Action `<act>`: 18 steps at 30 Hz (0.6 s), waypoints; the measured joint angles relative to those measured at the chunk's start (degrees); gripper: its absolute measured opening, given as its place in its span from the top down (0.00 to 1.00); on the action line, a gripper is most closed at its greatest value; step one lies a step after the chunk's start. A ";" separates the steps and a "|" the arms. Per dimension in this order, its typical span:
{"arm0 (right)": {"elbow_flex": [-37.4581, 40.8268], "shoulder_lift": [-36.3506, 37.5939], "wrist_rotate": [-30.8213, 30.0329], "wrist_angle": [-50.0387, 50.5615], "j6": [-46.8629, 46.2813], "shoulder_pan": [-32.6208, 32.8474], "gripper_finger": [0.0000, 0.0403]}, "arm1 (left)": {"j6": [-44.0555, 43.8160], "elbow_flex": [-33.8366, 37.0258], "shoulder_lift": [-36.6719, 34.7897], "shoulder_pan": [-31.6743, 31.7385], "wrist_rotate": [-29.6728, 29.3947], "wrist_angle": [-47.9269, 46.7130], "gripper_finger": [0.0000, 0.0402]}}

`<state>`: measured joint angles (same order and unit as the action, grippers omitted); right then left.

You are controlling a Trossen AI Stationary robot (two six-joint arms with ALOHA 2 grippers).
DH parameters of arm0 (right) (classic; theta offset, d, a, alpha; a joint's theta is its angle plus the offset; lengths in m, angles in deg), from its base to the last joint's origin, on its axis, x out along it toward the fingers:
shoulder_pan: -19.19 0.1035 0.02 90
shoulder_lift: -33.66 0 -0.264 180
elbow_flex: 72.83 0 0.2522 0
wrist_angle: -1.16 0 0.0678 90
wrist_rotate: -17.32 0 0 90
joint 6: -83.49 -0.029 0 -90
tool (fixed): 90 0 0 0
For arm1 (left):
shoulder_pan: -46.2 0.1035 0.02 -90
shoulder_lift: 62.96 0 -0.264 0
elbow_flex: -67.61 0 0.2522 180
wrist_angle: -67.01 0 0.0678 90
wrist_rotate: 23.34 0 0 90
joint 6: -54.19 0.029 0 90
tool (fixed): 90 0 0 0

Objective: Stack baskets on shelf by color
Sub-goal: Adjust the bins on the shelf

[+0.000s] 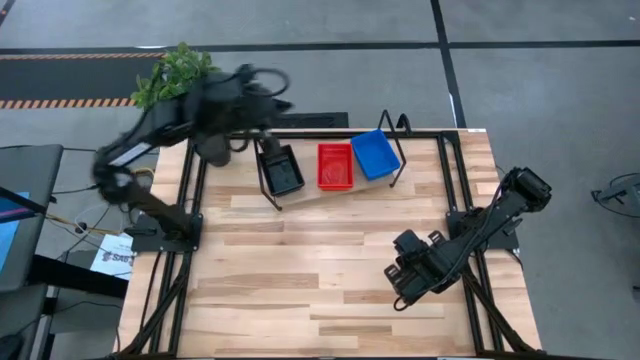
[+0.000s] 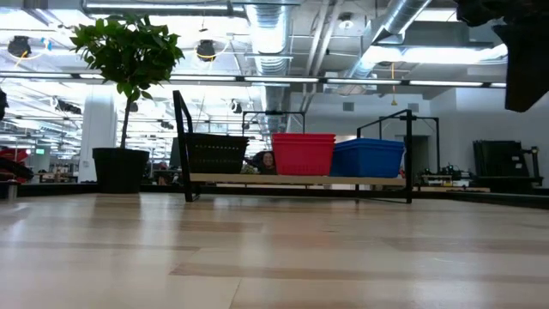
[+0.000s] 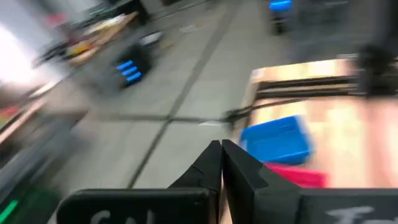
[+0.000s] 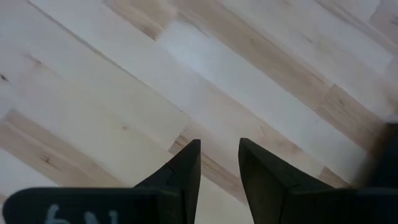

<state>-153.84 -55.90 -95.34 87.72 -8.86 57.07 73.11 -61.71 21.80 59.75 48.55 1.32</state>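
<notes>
Left end effector (image 1: 262, 140), shut and empty, hangs just behind the black stack (image 1: 282, 170) on the shelf (image 1: 395, 170); red (image 1: 335, 166), blue (image 1: 376, 154) alongside; right end effector (image 4: 219, 163) part-open over bare surface (image 1: 300, 270), farther off.

The shelf (image 1: 300, 197) is a light wooden board on a black wire frame with looped ends. It stands in the upper centre of the high view, at the far edge of the surface. Three groups of baskets sit on it in a row. The black baskets (image 1: 282, 169) occupy the left position, the red baskets (image 1: 335, 166) the middle, and the blue baskets (image 1: 376, 154) the right, turned slightly out of line. In the low view each group stands upright on the board: black (image 2: 215, 154), red (image 2: 303, 154), blue (image 2: 367, 158). The black baskets have perforated sides. The count per stack cannot be determined.
</notes>
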 joint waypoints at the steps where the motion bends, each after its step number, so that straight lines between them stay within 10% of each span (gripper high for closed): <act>1: 0.00 0.01 -0.54 -0.03 -0.02 -0.01 0.67 | -2.00 4.44 -3.22 -0.51 -4.35 1.37 1.00; 6: 0.00 0.00 -1.63 0.01 0.38 -0.06 0.67 | -17.19 29.45 -18.79 -1.44 -20.82 5.74 1.00; 18: 0.00 0.02 -1.60 -1.03 0.90 -0.52 0.67 | -58.61 69.57 -36.66 -8.02 -31.48 8.97 1.00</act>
<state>-153.84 -55.89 -96.94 86.68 -7.97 56.55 14.51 7.86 -14.85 51.73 17.07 10.30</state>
